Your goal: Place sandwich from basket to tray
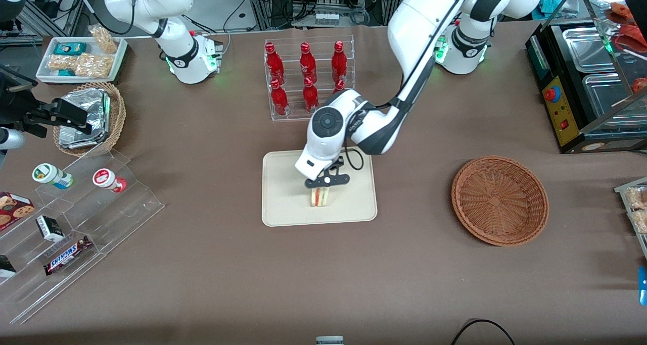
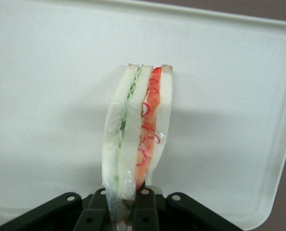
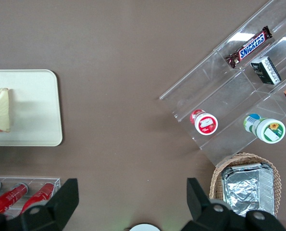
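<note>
Holding sandwich (image 2: 139,132) pinched at one end, gripper (image 1: 326,182) hangs over tray (image 1: 283,208) middle; wedge stands on edge, low, apparently for set-down. Basket (image 1: 499,199) sits empty, toward working arm's end.

The claw (image 2: 125,211) pinches the sandwich (image 2: 138,130) above the tray (image 2: 46,96).

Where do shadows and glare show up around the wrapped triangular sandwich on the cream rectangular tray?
Left wrist view: the gripper, shut on the wrapped triangular sandwich, holds it over the cream rectangular tray; a soft shadow falls beside it and the wrap glints faintly. Front view: a soft shadow of the arm lies on the tray. Right wrist view: a faint shadow lies beside the sandwich.
</note>
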Robot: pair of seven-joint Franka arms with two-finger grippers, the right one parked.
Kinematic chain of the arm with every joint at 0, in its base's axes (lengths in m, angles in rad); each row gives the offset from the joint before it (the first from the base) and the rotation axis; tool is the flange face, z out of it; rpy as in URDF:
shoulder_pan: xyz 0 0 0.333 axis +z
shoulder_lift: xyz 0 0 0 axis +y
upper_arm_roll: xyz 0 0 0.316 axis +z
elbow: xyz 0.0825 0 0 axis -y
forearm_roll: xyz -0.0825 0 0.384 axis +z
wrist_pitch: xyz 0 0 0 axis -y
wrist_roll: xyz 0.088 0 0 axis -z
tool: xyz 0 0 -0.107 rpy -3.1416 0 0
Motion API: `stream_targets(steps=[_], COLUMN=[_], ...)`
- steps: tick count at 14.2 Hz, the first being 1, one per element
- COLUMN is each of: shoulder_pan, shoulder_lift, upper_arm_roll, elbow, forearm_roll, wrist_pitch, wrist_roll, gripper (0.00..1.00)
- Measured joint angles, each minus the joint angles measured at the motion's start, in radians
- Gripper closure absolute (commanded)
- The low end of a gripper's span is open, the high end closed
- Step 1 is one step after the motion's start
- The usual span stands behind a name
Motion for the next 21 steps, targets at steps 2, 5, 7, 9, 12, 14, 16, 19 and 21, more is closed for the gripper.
stream_targets(steps=[2, 5, 7, 9, 12, 14, 16, 19, 21], shoulder_pan=[0.0, 0.001, 0.001, 0.002, 0.011, 0.035, 0.1, 0.232, 0.313], shoulder_lift=[0.009, 0.008, 0.002, -0.026, -0.116, -0.168, -0.209, -0.317, -0.424], upper_arm_roll=[0.003, 0.008, 0.01, 0.016, 0.059, 0.104, 0.12, 0.125, 0.126], elbow=[0.009, 0.021, 0.035, 0.047, 0.054, 0.047, 0.003, -0.131, -0.212], forearm_roll=[0.0, 0.0, 0.0, 0.0, 0.019, 0.027, 0.03, 0.03, 0.03], wrist_pitch=[0.0, 0.0, -0.004, -0.047, -0.242, -0.377, -0.409, -0.419, -0.486], wrist_roll=[-0.033, -0.082, -0.11, -0.119, -0.116, -0.106, -0.009, 0.242, 0.416], gripper=[0.0, 0.0, 0.0, 0.0, 0.0, 0.0, 0.0, 0.0, 0.0])
